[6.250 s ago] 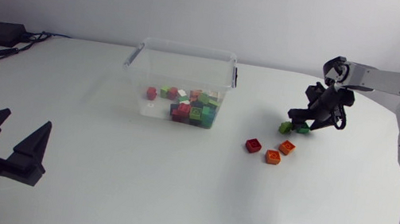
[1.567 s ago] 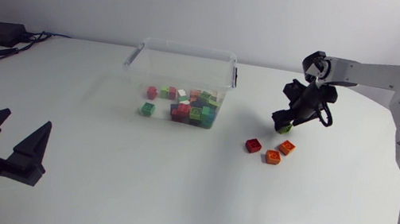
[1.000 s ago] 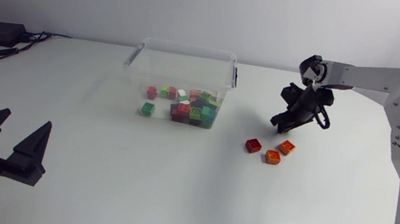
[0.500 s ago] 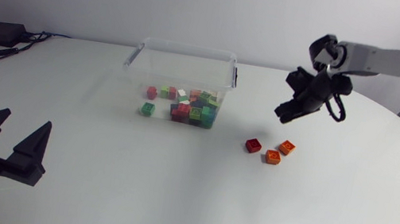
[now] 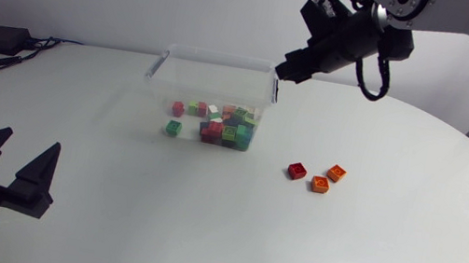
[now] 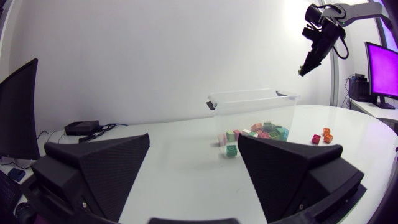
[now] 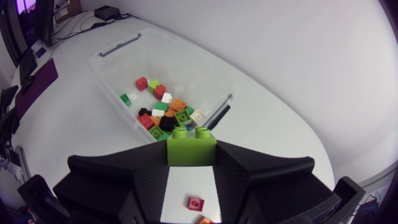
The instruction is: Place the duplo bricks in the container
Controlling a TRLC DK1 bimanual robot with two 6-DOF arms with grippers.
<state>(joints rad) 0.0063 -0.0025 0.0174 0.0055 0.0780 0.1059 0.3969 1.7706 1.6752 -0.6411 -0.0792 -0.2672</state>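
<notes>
— Duplo bricks (image 5: 221, 125) lie heaped in the clear container (image 5: 218, 57); a red brick (image 5: 297, 171) and two orange bricks (image 5: 335, 173) sit loose on the table (image 5: 155, 218) to its right.
— And the right gripper (image 5: 286, 70)?
— High over the container's right end, pinching a green brick (image 7: 191, 144), pile ahead and below.
— The left gripper (image 6: 194, 152)?
— Spread wide, well apart from everything.
</notes>
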